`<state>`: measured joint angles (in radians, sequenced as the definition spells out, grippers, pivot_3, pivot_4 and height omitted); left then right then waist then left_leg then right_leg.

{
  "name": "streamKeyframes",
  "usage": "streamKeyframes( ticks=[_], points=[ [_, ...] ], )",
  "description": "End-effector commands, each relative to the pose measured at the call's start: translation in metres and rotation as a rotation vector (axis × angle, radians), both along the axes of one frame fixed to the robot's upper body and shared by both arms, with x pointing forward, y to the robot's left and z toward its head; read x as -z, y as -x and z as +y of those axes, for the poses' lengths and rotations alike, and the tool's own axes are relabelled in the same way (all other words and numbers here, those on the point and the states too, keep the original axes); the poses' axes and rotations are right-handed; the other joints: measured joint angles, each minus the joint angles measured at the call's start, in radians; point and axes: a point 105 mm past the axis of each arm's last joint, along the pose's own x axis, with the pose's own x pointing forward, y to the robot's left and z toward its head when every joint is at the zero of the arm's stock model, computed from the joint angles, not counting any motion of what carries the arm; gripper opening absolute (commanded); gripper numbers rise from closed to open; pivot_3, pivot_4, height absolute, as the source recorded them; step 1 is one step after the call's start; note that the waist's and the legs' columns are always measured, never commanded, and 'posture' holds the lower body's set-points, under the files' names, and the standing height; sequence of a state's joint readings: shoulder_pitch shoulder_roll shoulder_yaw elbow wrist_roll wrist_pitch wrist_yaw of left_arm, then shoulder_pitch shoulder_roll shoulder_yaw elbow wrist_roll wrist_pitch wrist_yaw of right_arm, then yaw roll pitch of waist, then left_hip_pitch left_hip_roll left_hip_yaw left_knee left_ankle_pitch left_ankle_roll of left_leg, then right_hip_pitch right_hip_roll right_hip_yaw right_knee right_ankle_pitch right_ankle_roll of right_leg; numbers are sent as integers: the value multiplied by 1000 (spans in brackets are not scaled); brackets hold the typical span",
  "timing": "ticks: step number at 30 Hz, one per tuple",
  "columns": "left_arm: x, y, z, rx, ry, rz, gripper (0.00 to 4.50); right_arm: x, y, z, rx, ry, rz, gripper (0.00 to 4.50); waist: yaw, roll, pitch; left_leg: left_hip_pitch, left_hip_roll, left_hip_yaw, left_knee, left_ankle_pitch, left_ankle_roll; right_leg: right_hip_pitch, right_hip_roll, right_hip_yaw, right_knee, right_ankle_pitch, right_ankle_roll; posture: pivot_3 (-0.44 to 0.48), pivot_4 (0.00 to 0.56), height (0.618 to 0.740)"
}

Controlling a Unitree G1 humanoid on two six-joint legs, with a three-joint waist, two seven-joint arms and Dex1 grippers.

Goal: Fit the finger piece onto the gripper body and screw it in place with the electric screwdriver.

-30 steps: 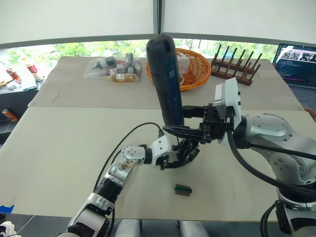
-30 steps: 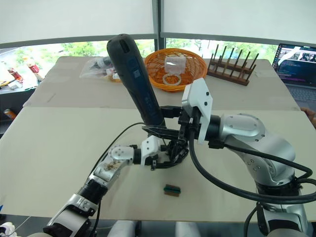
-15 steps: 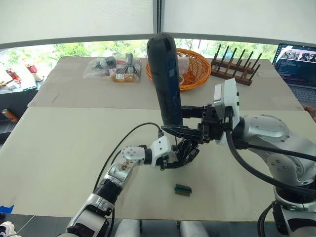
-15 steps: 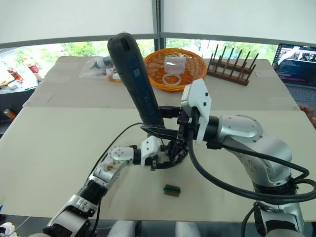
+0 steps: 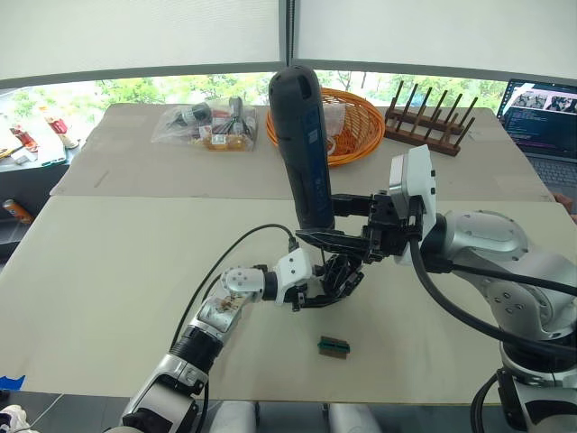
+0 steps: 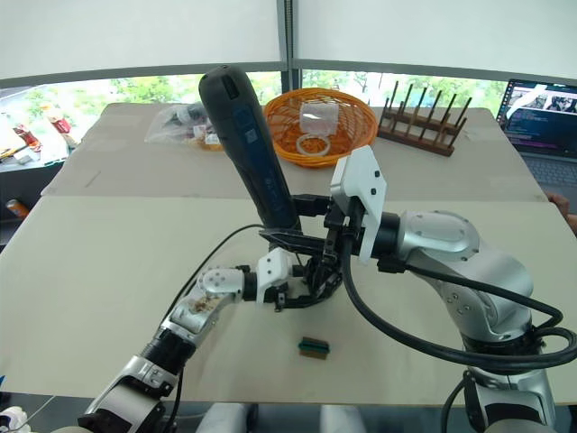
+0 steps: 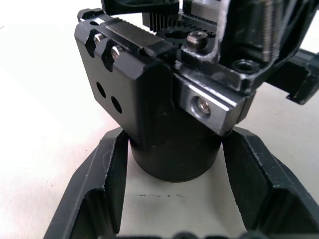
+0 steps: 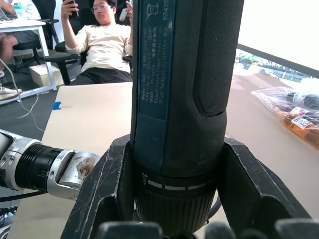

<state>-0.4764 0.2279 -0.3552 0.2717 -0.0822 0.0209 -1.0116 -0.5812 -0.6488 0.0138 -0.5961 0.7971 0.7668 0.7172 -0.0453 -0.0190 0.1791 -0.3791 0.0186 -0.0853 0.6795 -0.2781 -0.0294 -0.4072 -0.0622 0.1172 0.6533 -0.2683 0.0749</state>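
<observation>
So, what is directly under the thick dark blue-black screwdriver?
The small black gripper body, gripped at its round base by the left claw. The screwdriver tip and screw are hidden behind the right claw.

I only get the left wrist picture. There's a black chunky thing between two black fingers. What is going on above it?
Observer: The right gripper holds the electric screwdriver nearly upright, tip down over the gripper body.
Operator: Is it tipping over?
Observer: It leans a little, its rounded end toward the far side of the table.
Operator: Is anything lying near it?
Observer: A small green-and-black block lies on the table, nearer the robot than the gripper body.
Operator: What's far away?
Observer: An orange basket and a wooden rack at the far side.
</observation>
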Motion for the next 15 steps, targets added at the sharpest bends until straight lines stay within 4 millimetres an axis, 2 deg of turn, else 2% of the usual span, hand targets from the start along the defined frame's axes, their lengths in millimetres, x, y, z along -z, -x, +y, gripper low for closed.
streamKeyframes(
  ticks=[1, 15],
  points=[
    [-6, 2, 0, 7, 18, -22, 2301, -19, 6, 0, -18, -38, -100, 1933, 0, 0, 0, 0, 0, 0, 0, 0, 0, 0, 0, 0, 0, 0, 0, 0, 150, 740],
    [-6, 2, 0, 7, 17, -21, 2301, -13, 7, 0, -19, -35, -98, 1933, 0, 0, 0, 0, 0, 0, 0, 0, 0, 0, 0, 0, 0, 0, 0, 0, 150, 740]
  ],
)
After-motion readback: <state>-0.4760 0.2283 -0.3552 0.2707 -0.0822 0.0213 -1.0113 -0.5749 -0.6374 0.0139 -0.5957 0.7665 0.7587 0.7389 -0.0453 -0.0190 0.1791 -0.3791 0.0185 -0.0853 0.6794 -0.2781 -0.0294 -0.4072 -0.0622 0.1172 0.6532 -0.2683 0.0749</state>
